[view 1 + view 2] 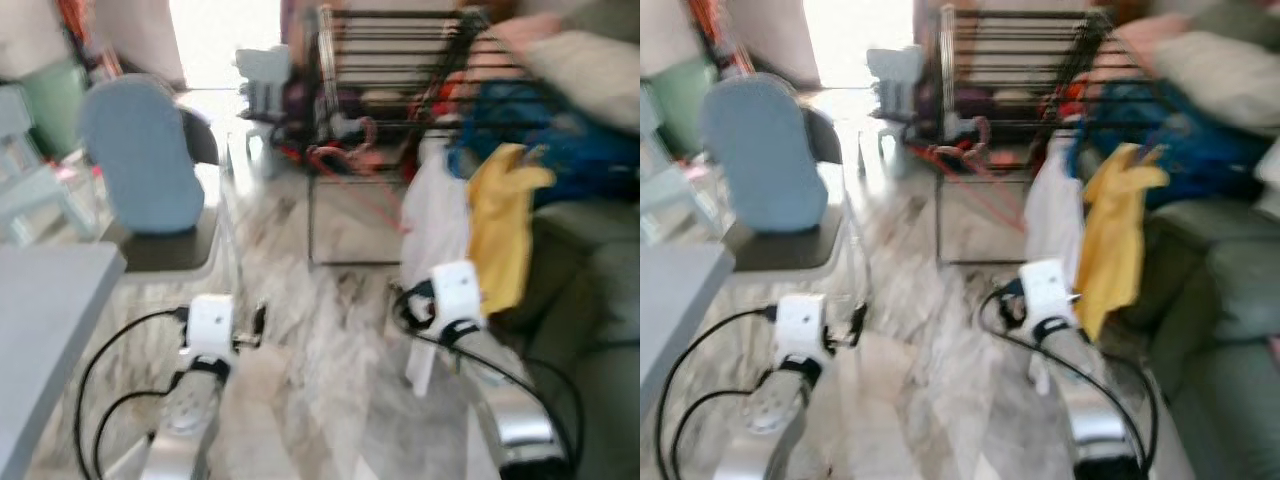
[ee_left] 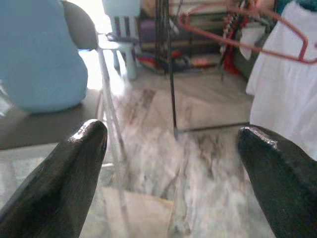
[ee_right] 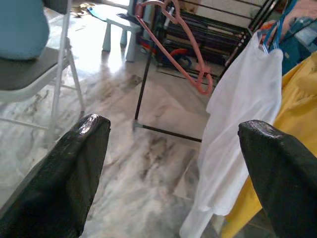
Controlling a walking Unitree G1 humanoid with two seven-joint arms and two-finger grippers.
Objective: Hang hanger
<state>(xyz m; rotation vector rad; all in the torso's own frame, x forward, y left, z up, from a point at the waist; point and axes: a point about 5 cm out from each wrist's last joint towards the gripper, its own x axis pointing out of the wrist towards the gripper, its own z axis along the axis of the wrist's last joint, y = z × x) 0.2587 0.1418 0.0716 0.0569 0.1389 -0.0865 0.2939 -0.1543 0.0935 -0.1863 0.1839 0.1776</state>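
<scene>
Head views blurred, robot apparently walking. Both arms forward and low over marble floor [image 1: 330, 330]. Left claw [image 2: 171, 163] released, fingers wide apart, nothing between them; right claw [image 3: 171, 168] also released, empty.

Pink hanger [image 3: 173, 54] sits at roughly 12 o'clock ahead, on or against the black drying rack [image 1: 400, 60]; exact contact with a rail can't be told. Well apart from both claws. White garment [image 3: 237, 129] and yellow garment [image 1: 500, 225] hang at about 1–2 o'clock, near the right arm. Chair with blue back [image 1: 140, 155] at 10–11 o'clock, grey table [image 1: 45, 310] edge at 9 o'clock, sofa [image 1: 590, 290] at 3 o'clock.

Handling judgement: hanger looks like thin plastic or coated wire, light, fairly stiff with some flex, likely slick; will swing and twist if pinched off-centre. Best hold probably on a straight sloping shoulder arm near the hook neck, keeping the hook free to go over a rail. Hanging garments nearby could snag.

View differences: head views give layout, arms and rack top bars, but the hanger there is a pink smear. Right wrist view shows the hanger's long sloping arm and curled end crisply, plus the rack leg and foot bar. Left wrist view shows a hanger's hook and shoulder line [image 2: 247, 34] against the white garment, and the small pale blue stool [image 2: 121, 29] behind the chair
</scene>
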